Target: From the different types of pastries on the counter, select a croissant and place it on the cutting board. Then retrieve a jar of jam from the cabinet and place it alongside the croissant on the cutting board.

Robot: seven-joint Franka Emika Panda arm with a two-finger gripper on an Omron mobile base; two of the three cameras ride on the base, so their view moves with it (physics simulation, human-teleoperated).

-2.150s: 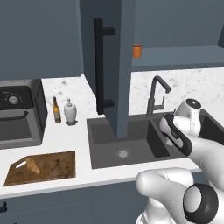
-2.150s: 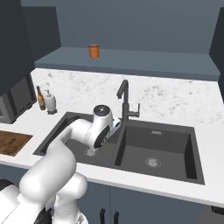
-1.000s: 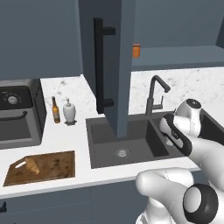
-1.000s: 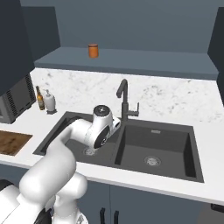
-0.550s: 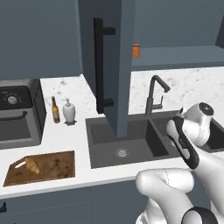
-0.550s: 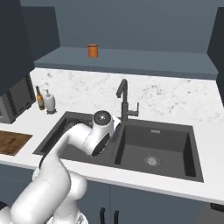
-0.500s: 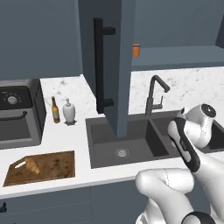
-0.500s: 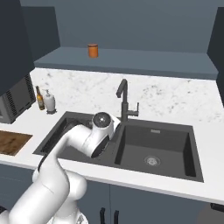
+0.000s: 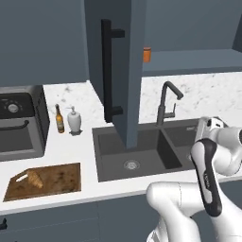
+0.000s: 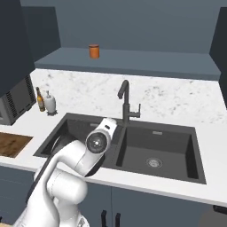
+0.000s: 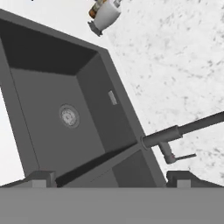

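Arm swung right and lower over the sink [image 9: 142, 156]; claw [image 11: 111, 177] released, croissant [image 9: 34, 178] lay on cutting board [image 9: 56, 182].

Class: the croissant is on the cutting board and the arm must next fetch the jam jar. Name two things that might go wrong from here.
1. The open cabinet door hangs just left of the jam jar on the shelf; a reach may strike it.
2. The faucet rises just ahead of the open gripper, over the sink; lifting toward the shelf may clip it.
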